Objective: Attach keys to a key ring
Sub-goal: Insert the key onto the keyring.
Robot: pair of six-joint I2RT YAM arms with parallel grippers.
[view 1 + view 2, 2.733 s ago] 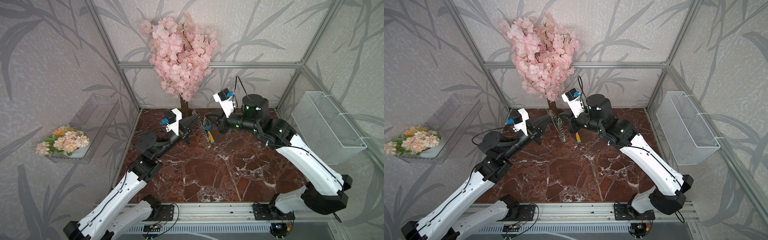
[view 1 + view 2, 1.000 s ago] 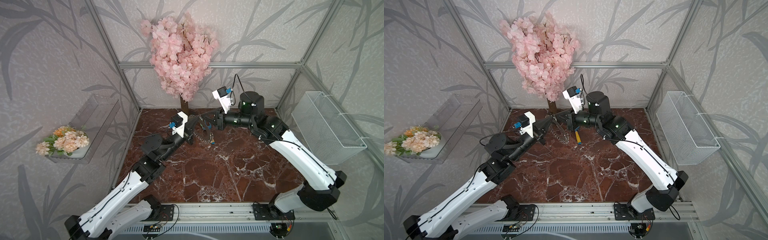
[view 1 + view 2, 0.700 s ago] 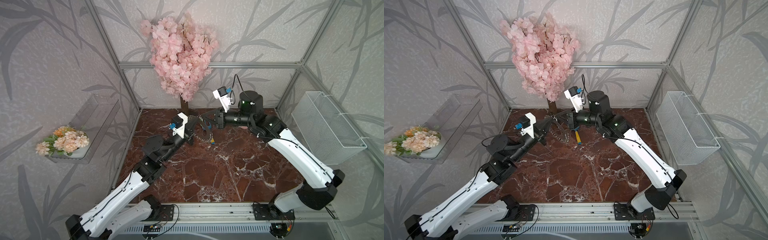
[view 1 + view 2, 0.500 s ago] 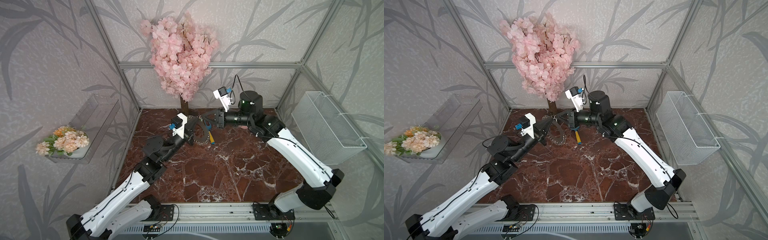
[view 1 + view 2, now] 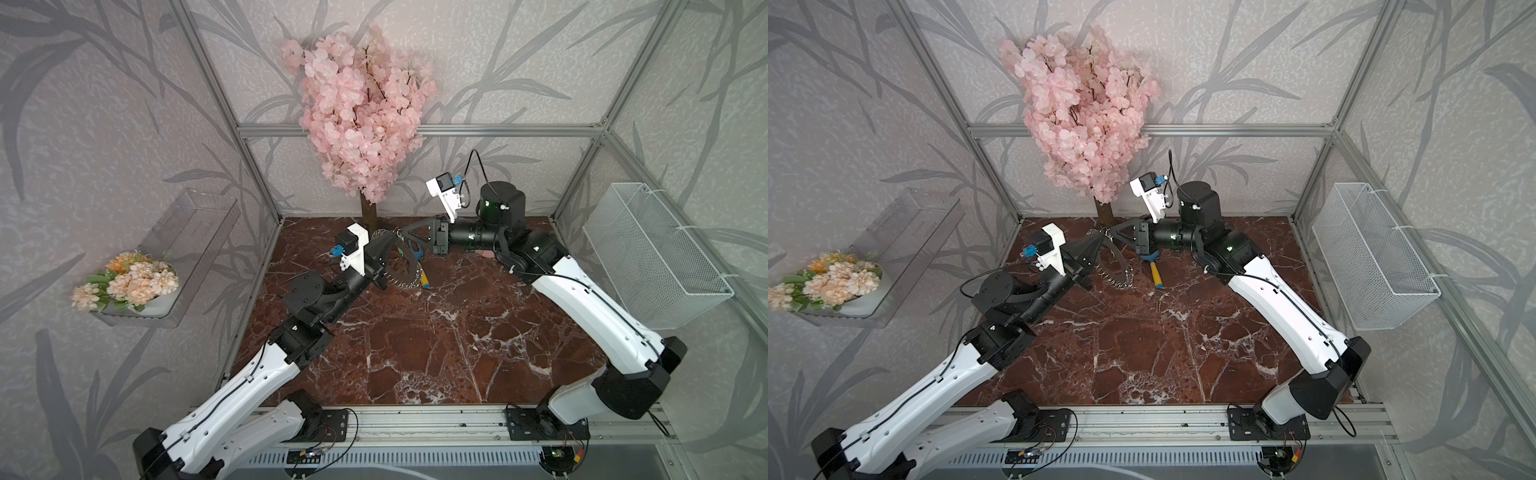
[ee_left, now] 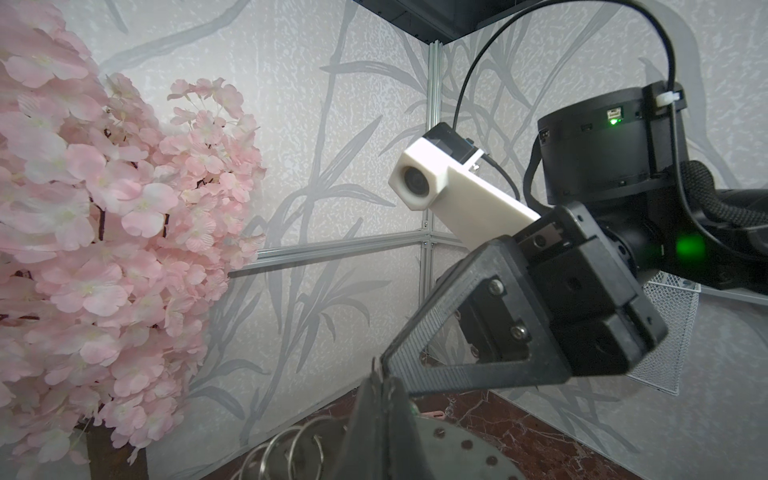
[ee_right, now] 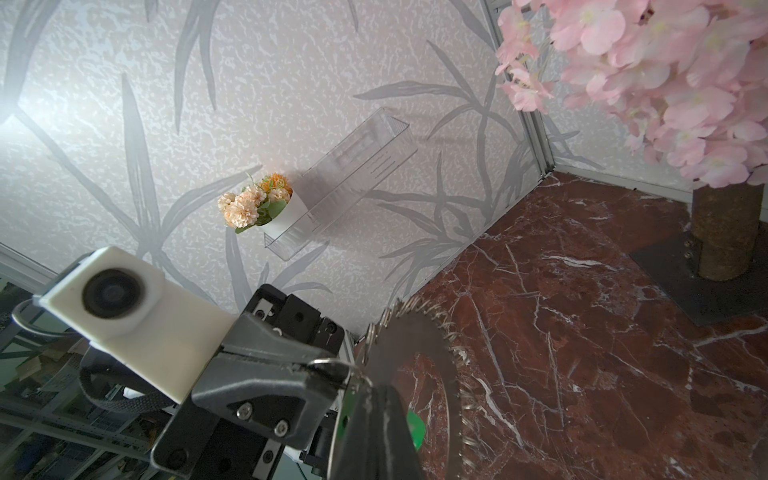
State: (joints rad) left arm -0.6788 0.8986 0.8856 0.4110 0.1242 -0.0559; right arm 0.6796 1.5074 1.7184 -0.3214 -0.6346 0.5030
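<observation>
The tree stands at the back edge of the table, left of centre. Just before it is the key ring, with the toy fork lying on the table to the ring's right. On the 2 side walls: basket right, shelf left.

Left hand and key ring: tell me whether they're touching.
Touching. In the left wrist view the left hand is shut over the rim of the key ring, with no gap between them.

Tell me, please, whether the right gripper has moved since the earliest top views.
Yes. In a top view the right gripper has shifted a little toward the tree trunk and away from the wire basket.
</observation>
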